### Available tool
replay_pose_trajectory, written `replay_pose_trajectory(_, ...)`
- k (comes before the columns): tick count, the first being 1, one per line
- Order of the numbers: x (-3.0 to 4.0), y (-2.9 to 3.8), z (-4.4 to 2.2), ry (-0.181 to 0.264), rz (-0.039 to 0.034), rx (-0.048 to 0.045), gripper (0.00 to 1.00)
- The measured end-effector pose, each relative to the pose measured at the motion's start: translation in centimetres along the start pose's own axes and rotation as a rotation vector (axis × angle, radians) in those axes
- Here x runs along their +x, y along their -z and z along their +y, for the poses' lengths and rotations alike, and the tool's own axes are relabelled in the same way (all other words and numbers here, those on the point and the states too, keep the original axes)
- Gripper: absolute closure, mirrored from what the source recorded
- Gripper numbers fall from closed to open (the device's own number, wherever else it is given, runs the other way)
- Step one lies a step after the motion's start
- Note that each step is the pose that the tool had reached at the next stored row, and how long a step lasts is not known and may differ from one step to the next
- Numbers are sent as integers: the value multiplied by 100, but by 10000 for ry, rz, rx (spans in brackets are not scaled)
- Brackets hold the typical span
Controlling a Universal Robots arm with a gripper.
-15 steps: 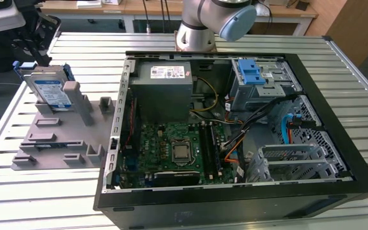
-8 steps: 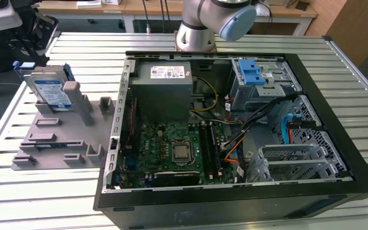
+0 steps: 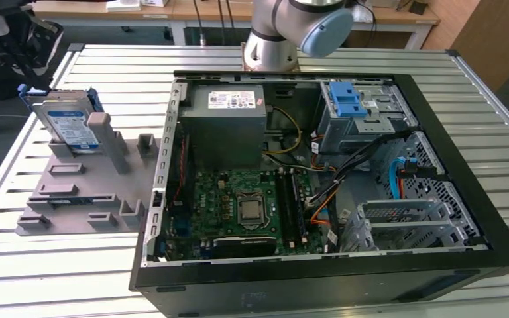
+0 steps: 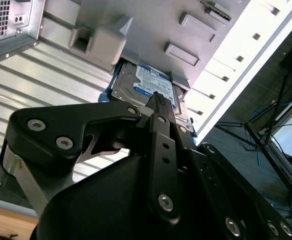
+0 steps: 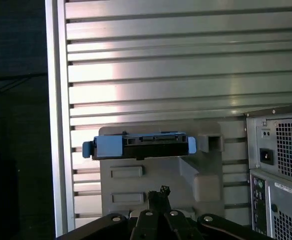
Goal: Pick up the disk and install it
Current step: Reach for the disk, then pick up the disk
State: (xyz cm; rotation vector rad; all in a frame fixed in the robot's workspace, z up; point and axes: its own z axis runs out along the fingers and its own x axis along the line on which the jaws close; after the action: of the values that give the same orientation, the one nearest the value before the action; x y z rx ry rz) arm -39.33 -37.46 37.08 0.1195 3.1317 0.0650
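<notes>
The disk (image 3: pixel 67 126) stands on edge in a slot at one end of the grey holder (image 3: pixel 104 182). Its blue-and-white label (image 3: pixel 69 130) faces outward and it has blue rails (image 5: pixel 108 146) at its ends; it has not been picked up. In the first wrist view it lies straight ahead of the pincer (image 5: pixel 160 192), seen edge-on, beyond the tips and apart from them, with a bare stretch of the holder in between. The pincer's black fingers meet at their tips, clenched on nothing. In the second wrist view the same label shows just past the pincer's tip. The holder rests on a slatted metal counter (image 3: pixel 24 265) that spreads out beyond the disk. Off to one side of the pincer, just beside the holder, an open computer case (image 3: pixel 325 281) lies on the same counter. Inside the case, a grey power supply (image 3: pixel 226 126) and a green motherboard (image 3: pixel 241 205) sit on the holder's side. A metal drive cage (image 3: pixel 365 119) with two blue tabs (image 3: pixel 344 99) sits on the side farther from the disk. The arm (image 3: pixel 281 33) rises behind the case at the counter's far edge.
</notes>
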Motion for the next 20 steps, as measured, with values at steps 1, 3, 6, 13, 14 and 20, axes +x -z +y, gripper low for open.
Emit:
replay_pose_trajectory(1, 33, -13, 26, -2, 2, 10, 89)
replay_pose_trajectory(3, 98, -38, 83, 0, 9, 32, 89)
replay_pose_trajectory(6, 193, -74, 171, -2, 15, 51, 89)
replay_pose_trajectory(13, 375, -112, 277, -1, 15, 60, 89)
replay_pose_trajectory(14, 375, -112, 277, -1, 15, 60, 89)
replay_pose_trajectory(20, 380, -111, 277, -1, 16, 61, 89)
